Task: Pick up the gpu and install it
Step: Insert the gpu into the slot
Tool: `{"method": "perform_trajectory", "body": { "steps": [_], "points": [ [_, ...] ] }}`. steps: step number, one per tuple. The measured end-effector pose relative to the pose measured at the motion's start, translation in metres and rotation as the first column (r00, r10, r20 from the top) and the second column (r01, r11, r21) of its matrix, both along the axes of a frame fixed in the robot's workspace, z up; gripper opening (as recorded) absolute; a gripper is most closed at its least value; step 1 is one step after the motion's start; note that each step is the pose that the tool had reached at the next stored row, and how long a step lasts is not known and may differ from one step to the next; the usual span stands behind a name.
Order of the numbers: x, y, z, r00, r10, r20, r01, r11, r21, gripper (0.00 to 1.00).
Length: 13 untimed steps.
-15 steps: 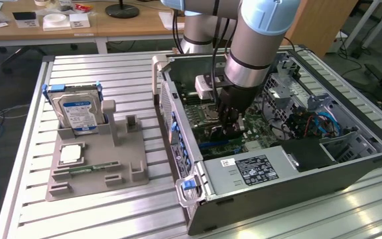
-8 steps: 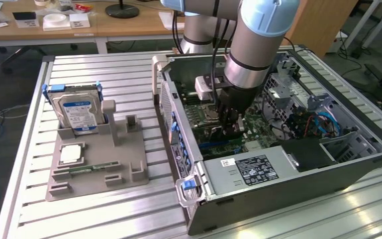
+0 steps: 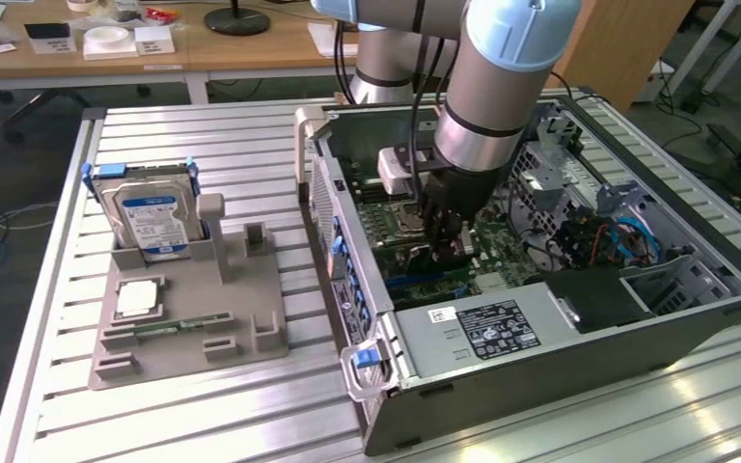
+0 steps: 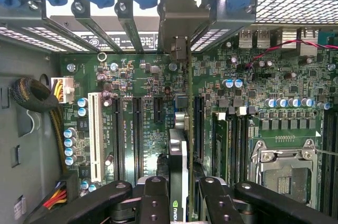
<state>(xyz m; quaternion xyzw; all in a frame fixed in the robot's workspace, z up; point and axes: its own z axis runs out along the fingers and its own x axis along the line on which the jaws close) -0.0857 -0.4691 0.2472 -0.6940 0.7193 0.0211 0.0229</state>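
Observation:
The gpu (image 4: pixel 178 160) stands edge-on over the motherboard (image 4: pixel 137 81), and its silver bracket (image 4: pixel 177 20) reaches up to the row of rear slot openings. My gripper (image 4: pixel 182 203) is shut on it, with one black finger (image 4: pixel 154 200) on each face of the card. In the exterior view the gripper (image 3: pixel 446 246) is deep inside the open computer case (image 3: pixel 538 328), and a dark card edge (image 3: pixel 444 258) shows between its fingers just above the board. I cannot tell whether the card's lower edge sits in a slot.
A white slot (image 4: pixel 95 134) and black slots (image 4: pixel 135 129) lie beside the card, and the CPU socket (image 4: pixel 282 166) is on the other side. On the exterior view's left, a grey holder (image 3: pixel 190 318) carries a hard drive (image 3: pixel 151 217) and a memory stick (image 3: pixel 178 326).

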Motion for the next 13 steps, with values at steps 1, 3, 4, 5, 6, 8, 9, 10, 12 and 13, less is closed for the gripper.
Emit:
{"method": "perform_trajectory", "body": {
  "steps": [1, 3, 4, 5, 6, 8, 9, 10, 12, 13],
  "points": [
    [0.0, 0.0, 0.0, 1.0, 0.0, 0.0001, 0.0, 1.0, 0.0, 0.27],
    [-0.0002, 0.0, -0.0001, 1.0, 0.0, 0.0001, 0.0, 1.0, 0.0, 0.27],
    [-0.0005, 0.0, -0.0002, 1.0, 0.0, 0.0001, 0.0, 1.0, 0.0001, 0.27],
    [-0.0007, 0.0, -0.0003, 1.0, 0.0, 0.0001, 0.0, 1.0, 0.0, 0.27],
    [-0.0007, 0.0, -0.0006, 1.0, 0.0, 0.0001, 0.0, 1.0, 0.0001, 0.27],
    [-0.0007, 0.0, -0.0027, 1.0, 0.0, 0.0002, 0.0, 1.0, 0.0003, 0.27],
    [-0.0008, 0.0, -0.0035, 1.0, 0.0, -0.0002, 0.0, 1.0, -0.0004, 0.27],
    [-0.0009, -0.0001, -0.004, 1.0, 0.0, -0.0005, 0.0, 1.0, -0.0008, 0.27],
    [-0.0009, -0.0001, -0.0044, 1.0, 0.0, -0.0005, 0.0, 1.0, -0.0008, 0.27],
    [-0.0009, -0.0001, -0.0046, 1.0, 0.0, -0.0002, 0.0, 1.0, -0.0005, 0.27]
  ]
}}
